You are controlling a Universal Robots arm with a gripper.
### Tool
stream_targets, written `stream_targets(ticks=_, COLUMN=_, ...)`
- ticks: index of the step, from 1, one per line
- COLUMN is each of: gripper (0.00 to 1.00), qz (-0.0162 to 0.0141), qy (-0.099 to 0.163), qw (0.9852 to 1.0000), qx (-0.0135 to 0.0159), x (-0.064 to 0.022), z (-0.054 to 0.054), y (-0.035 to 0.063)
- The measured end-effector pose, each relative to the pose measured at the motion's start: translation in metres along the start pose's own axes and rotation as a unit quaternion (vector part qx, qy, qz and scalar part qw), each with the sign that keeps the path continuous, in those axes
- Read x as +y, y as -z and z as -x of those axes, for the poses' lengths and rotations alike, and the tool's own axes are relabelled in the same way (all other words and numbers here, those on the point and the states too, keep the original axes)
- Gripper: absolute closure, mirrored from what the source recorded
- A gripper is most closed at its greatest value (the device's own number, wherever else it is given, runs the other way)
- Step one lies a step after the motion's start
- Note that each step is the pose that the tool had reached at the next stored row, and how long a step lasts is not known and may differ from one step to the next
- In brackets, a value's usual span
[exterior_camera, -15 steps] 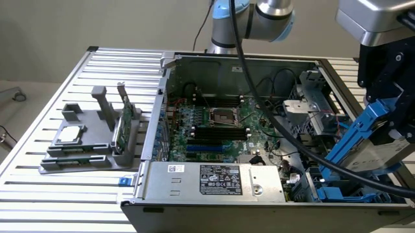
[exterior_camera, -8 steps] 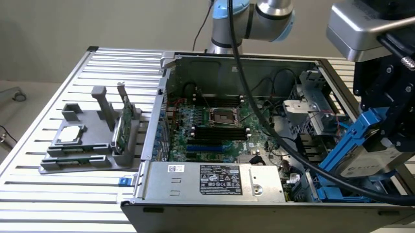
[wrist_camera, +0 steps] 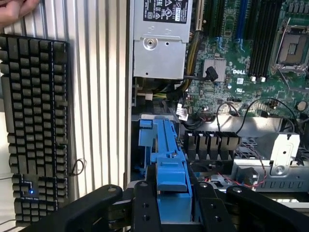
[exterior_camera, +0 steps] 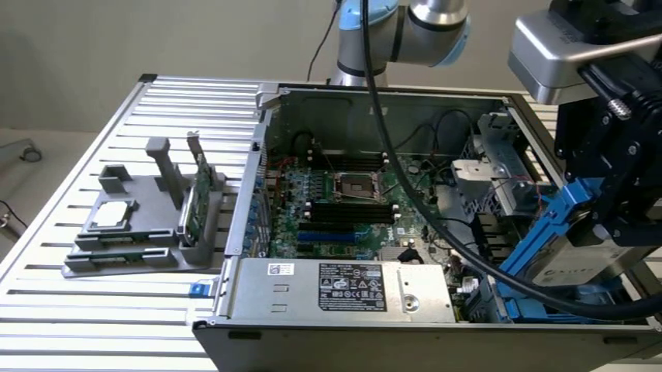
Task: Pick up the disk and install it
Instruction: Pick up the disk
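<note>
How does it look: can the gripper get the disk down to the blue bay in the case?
Probably yes. The gripper, shut on the disk, hangs just above the blue bay, and the case is open on top. Only the arm's black cable sags close by.

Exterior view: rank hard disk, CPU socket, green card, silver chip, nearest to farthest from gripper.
1. Silver-grey hard disk in blue plastic frame: held by gripper.
2. Square metal CPU socket: on green motherboard.
3. Thin green circuit card: upright, exterior view's left.
4. Small square silver chip: farthest left.
</note>
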State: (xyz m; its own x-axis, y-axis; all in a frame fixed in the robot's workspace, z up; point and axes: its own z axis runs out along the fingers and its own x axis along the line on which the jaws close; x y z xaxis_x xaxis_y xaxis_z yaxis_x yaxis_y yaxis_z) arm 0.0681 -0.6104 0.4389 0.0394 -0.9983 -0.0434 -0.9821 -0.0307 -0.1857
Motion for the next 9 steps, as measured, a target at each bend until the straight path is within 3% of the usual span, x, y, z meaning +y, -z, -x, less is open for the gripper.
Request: stream_targets(ticks=9, gripper=0.67, qz=0.0005, qy=-0.009, qw=1.0000, qx=0.0029, x=-0.0019, z=0.0097, y=-0.0008)
